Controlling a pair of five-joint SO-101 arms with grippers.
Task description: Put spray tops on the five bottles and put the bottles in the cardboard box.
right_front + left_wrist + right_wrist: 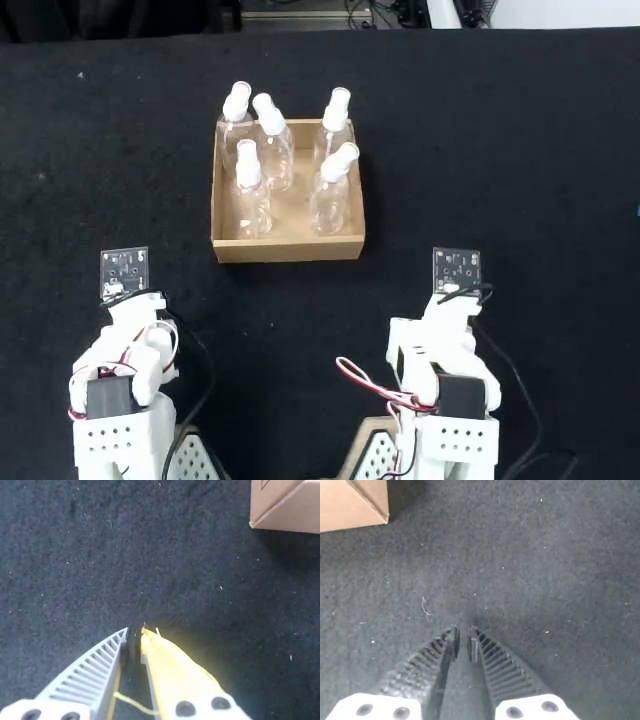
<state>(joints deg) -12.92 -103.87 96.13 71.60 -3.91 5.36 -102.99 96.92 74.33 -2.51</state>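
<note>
Several clear bottles [250, 180] with white spray tops stand upright inside the cardboard box [288, 247] at the middle of the table. Two of them [333, 190] stand on the box's right side. A corner of the box [285, 507] appears in the left wrist view, and another corner [355, 502] in the right wrist view. My left gripper [134, 631] is shut and empty over the black cloth, near the front left. My right gripper [462, 635] is shut and empty near the front right. Both arms are folded back close to their bases.
A black cloth [500, 150] covers the whole table. The left arm's base [115, 430] and the right arm's base [445, 420] stand at the front edge. Cables lie at the far edge behind the table.
</note>
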